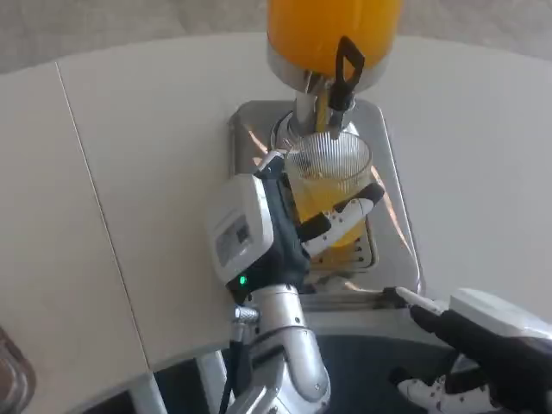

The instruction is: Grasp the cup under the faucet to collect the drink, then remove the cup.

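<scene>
A clear ribbed plastic cup (328,177) stands under the faucet (332,95) of an orange juice dispenser (332,34), partly filled with orange drink. No orange stream runs from the faucet into it. My left hand (267,228) grips the cup from its left side, with fingers (341,220) wrapped across the front. The black tap lever (349,65) sits above the cup. My right hand (474,345) hovers low at the front right, off the table edge, fingers apart and holding nothing.
The cup sits over the dispenser's shiny metal drip tray (392,172), whose grille (354,259) shows below the cup. The white table (138,172) spreads left and right. A dark object (10,371) peeks in at the bottom-left corner.
</scene>
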